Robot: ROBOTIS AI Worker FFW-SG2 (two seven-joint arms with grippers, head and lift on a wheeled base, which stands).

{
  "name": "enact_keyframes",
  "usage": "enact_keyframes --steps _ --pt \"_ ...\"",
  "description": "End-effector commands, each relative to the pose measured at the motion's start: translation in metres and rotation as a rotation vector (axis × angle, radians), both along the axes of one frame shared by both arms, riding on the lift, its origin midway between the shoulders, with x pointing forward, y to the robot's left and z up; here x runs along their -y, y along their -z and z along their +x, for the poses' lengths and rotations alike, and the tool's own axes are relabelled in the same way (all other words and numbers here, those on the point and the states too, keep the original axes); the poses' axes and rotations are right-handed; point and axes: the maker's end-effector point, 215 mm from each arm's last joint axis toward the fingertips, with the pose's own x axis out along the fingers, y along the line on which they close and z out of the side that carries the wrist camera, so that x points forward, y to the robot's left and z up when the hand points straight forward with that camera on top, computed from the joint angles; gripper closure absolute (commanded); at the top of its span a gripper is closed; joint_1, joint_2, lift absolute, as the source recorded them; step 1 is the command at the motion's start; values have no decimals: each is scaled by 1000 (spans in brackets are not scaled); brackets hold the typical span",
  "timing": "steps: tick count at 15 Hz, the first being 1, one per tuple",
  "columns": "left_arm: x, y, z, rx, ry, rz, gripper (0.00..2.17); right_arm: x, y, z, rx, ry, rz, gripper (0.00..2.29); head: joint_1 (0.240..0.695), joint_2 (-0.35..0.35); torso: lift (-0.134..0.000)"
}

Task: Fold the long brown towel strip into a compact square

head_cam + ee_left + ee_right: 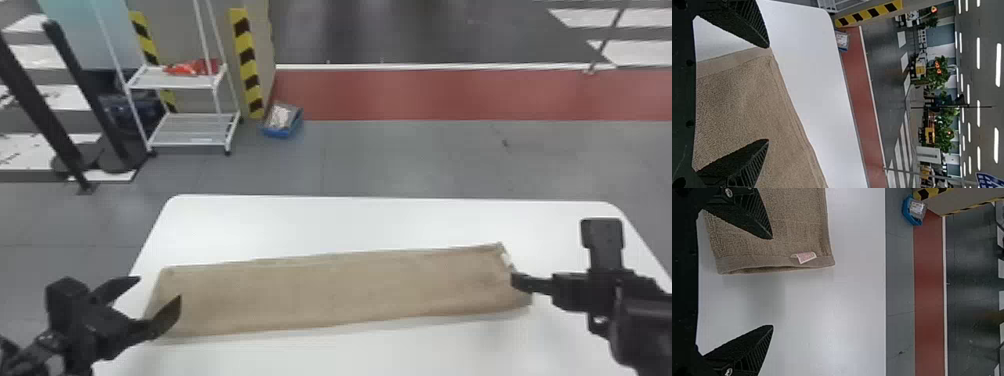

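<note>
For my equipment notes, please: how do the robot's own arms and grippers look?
The left arm and right arm are black. The left gripper and right gripper each have two flat, black, tapering fingers with ribbed sides. Silvery screws show at the right gripper's finger bases.

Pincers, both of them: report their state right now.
Left pincer: open, gripping nothing, at the left end of the towel strip.
Right pincer: open, gripping nothing, at its right end.
</note>
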Motion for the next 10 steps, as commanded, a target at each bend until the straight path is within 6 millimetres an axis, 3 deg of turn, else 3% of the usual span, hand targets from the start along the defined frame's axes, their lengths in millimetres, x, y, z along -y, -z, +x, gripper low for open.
enact_keyframes --steps 1,10 --pt "-1 0 0 1 -2 -1 16 1 0 0 0 1 0 73 695 38 0" --pt "0 0 0 2 0 2 33 -2 1 -1 -3 -2 1 80 695 38 0"
